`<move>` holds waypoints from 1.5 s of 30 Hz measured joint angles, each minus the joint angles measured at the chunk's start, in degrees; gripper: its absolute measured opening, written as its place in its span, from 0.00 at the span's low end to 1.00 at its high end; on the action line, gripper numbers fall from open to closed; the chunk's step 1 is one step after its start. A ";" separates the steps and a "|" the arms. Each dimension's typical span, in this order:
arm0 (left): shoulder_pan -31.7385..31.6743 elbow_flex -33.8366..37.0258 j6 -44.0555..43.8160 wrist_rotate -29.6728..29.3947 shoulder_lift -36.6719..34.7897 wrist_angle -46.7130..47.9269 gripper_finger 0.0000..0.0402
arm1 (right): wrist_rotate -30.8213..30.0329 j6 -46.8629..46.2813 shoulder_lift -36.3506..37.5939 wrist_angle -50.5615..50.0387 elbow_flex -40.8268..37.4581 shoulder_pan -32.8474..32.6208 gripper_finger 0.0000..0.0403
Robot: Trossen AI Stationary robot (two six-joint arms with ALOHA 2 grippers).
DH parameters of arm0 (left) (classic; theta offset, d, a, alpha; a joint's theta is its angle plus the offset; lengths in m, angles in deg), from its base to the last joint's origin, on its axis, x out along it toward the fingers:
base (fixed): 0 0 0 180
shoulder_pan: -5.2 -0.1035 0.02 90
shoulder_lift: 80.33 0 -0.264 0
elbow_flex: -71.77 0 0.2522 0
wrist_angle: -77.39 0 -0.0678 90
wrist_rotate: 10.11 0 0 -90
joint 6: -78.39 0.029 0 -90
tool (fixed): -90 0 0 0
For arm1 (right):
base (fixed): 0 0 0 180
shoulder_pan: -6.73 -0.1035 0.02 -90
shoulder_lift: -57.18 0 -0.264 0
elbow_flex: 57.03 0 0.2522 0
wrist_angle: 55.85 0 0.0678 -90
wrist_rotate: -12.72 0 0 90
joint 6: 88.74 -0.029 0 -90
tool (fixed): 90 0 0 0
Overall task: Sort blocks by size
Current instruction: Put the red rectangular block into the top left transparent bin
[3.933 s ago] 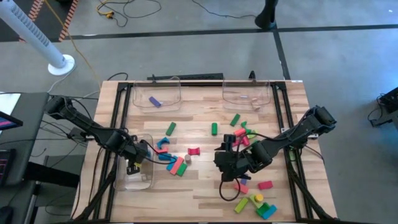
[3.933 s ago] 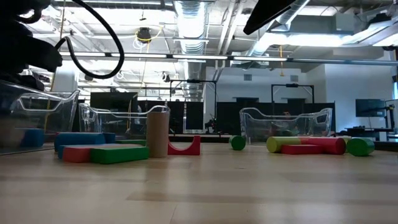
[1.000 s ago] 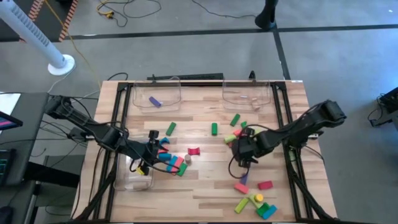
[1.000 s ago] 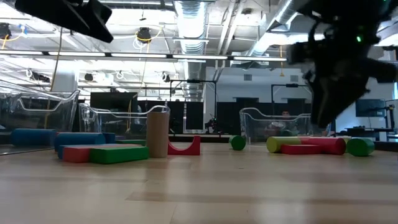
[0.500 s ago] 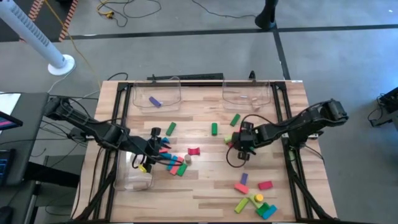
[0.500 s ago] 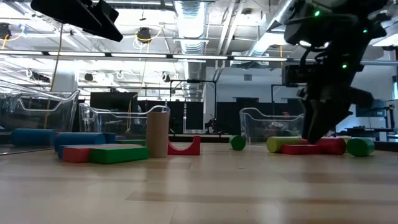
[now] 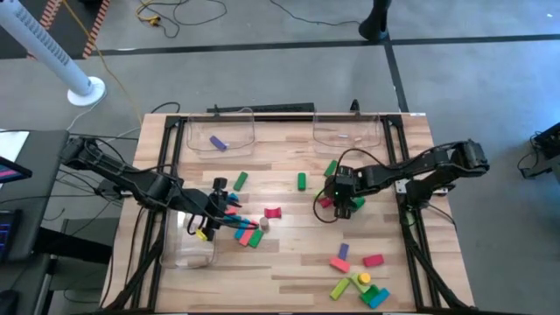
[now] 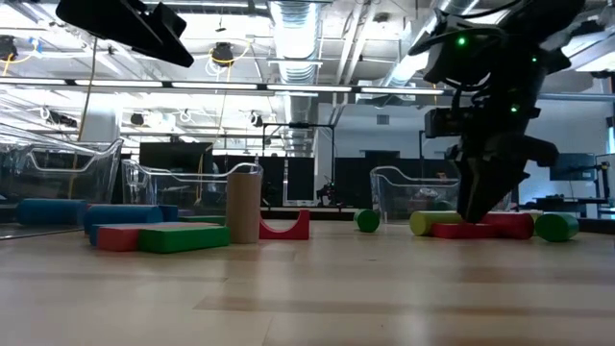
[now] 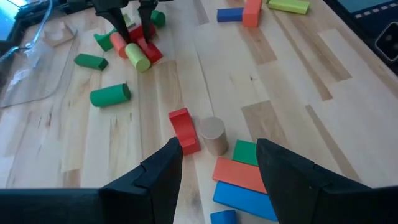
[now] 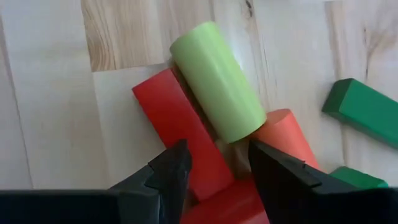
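Blocks lie scattered on the wooden table (image 7: 289, 254). My right gripper (image 10: 217, 171) stands open, pointing steeply down over a small heap: a lime cylinder (image 10: 217, 87) lying beside a red bar (image 10: 177, 124), with an orange cylinder (image 10: 283, 137) beside them. Its fingers straddle the spot where these meet. My left gripper (image 9: 217, 165) is open too, held above a red arch (image 9: 185, 129), a plain wood cylinder (image 9: 212, 135) and flat orange, green and blue bars (image 9: 239, 176). In the high view it is at the table's left middle (image 7: 229, 212), and my right gripper is right of centre (image 7: 339, 205). My right gripper hangs open just over the red bar (image 10: 199, 168) and the near end of the lime cylinder; whether its fingertips (image 10: 171, 168) touch them I cannot tell.
Two clear bins stand at the far edge (image 7: 219, 131) (image 7: 348, 133), the left one holding a purple block (image 7: 218, 143). A third bin (image 7: 194, 249) sits at the left edge. Green blocks (image 7: 301, 180) lie mid-table. More blocks (image 7: 354, 280) lie near the front right.
My right gripper has travelled toward the table's far edge and sunk a long way, ending over the red, lime and orange heap. Its fingers have moved somewhat closer together.
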 joint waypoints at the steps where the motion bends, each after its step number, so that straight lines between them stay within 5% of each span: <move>1: 0.00 0.00 -0.17 0.48 0.00 0.00 0.49 | 0.70 0.08 0.00 0.31 -0.23 0.17 0.50; 20: 0.00 0.02 -0.48 0.90 0.00 -0.93 0.49 | 4.30 -5.52 -0.10 5.94 -4.20 -5.45 0.50; 30: 0.00 0.02 -0.47 0.89 0.00 -1.53 0.49 | 3.94 -6.11 -0.01 6.25 -4.20 -5.78 0.31; 38: 0.00 0.02 -0.69 0.88 0.00 -1.53 0.49 | 3.96 -8.85 -0.02 6.23 -4.20 -5.93 0.40; 45: -0.60 0.02 -0.22 0.86 0.00 -1.53 0.49 | 3.98 -10.44 -0.02 6.35 -4.13 -7.61 0.33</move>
